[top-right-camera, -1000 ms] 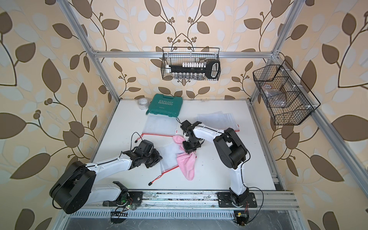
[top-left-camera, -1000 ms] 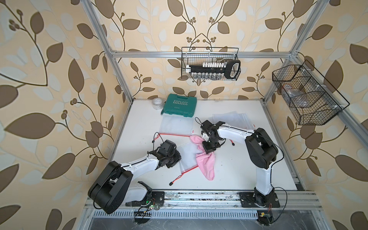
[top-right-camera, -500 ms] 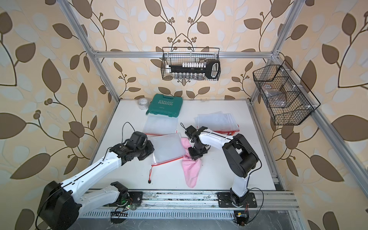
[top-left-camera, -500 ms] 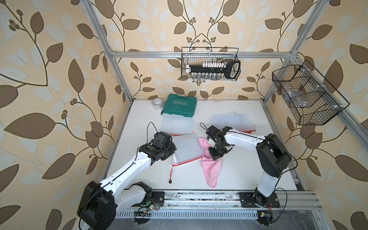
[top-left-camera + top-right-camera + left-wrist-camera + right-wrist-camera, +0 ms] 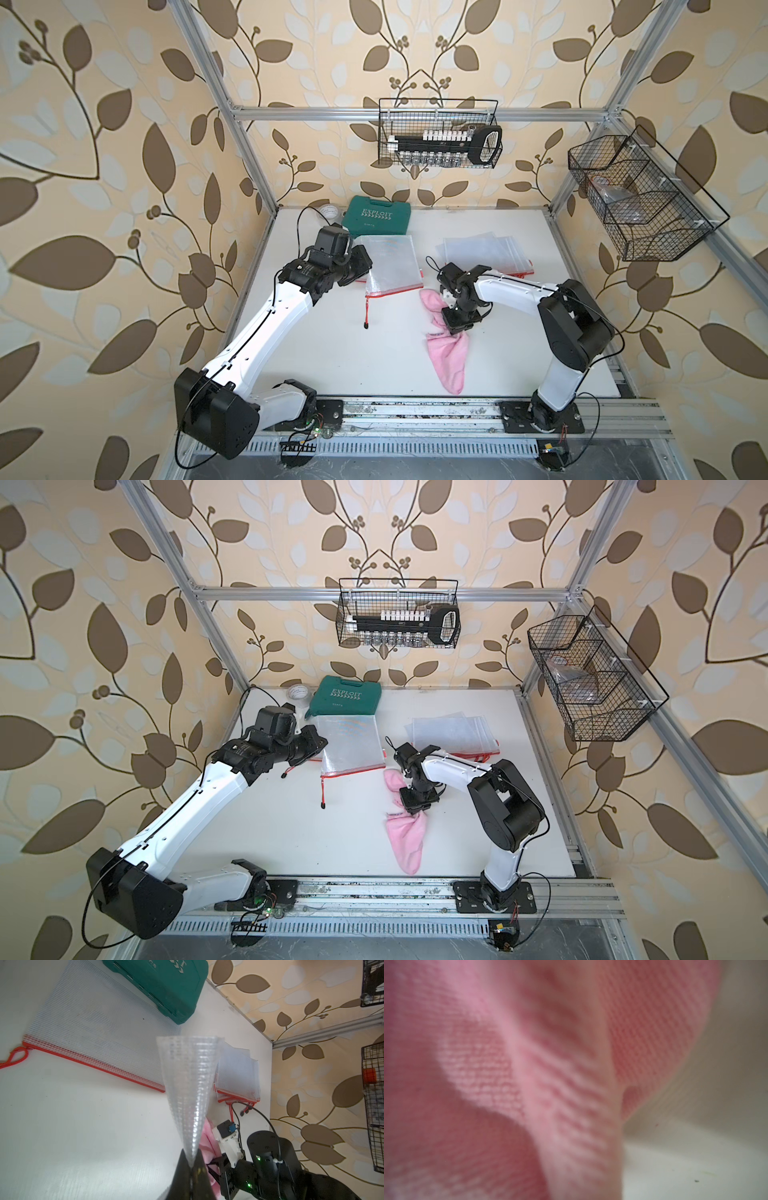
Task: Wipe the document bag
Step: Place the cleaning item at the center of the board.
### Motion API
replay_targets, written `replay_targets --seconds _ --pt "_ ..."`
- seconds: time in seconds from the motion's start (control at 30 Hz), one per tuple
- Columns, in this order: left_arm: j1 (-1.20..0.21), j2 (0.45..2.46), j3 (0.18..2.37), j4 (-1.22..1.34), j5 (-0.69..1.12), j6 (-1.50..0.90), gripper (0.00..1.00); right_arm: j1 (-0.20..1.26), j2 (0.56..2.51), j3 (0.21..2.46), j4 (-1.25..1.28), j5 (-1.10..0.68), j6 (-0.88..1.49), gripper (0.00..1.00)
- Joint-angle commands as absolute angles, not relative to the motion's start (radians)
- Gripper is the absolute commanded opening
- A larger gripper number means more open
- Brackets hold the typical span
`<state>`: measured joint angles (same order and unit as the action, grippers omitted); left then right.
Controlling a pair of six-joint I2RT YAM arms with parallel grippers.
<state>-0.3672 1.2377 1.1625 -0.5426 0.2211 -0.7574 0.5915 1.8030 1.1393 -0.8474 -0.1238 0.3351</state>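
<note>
The document bag (image 5: 390,266) is clear mesh plastic with a red zipper edge, and its red cord hangs down toward the table. My left gripper (image 5: 360,266) is shut on the bag's left edge and holds it above the table. In the left wrist view the bag (image 5: 190,1088) rises edge-on out of the shut left gripper (image 5: 192,1165). A pink cloth (image 5: 449,353) lies crumpled on the table at centre right. My right gripper (image 5: 457,323) presses down on its middle. The right wrist view is filled by the pink cloth (image 5: 529,1076), which hides the jaws.
A second mesh bag (image 5: 93,1028) lies flat beside a green tool case (image 5: 376,216). A tape roll (image 5: 330,211) sits in the back left corner. A stack of mesh bags (image 5: 484,253) lies back right. Wire baskets (image 5: 438,133) (image 5: 640,199) hang on the walls.
My left arm lifted the document bag off the table and carried it back toward the green case. My right gripper moved slightly right and toward its base, drawing the pink cloth along.
</note>
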Motion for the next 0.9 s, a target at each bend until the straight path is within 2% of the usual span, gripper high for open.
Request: replay_targets --seconds 0.0,0.07,0.4,0.5,0.6,0.7,0.8,0.87 --pt "-0.37 1.254 1.208 -0.477 0.327 -0.721 0.0 0.589 1.786 1.181 -0.858 -0.135 0.319 0.77" --pt "-0.37 1.267 1.224 -0.465 0.345 -0.717 0.0 0.59 1.734 1.191 -0.887 -0.149 0.322 0.98" --pt "-0.385 1.407 1.352 -0.331 0.46 -0.73 0.0 0.588 1.56 1.208 -1.039 -0.116 0.346 0.98" --pt "-0.396 1.473 1.394 -0.273 0.495 -0.746 0.0 0.586 1.601 1.234 -1.108 -0.055 0.332 0.98" --pt "-0.418 1.538 1.444 -0.232 0.527 -0.755 0.0 0.568 1.532 1.211 -1.031 -0.106 0.356 0.98" --pt "-0.438 1.607 1.479 -0.196 0.552 -0.759 0.0 0.558 1.528 1.252 -1.061 -0.051 0.365 0.98" --pt "-0.448 1.69 1.494 -0.142 0.599 -0.779 0.0 0.534 1.502 1.242 -1.033 -0.072 0.374 0.98" --pt "-0.457 1.743 1.504 -0.107 0.624 -0.79 0.0 0.531 1.567 1.288 -1.133 -0.045 0.342 0.98"
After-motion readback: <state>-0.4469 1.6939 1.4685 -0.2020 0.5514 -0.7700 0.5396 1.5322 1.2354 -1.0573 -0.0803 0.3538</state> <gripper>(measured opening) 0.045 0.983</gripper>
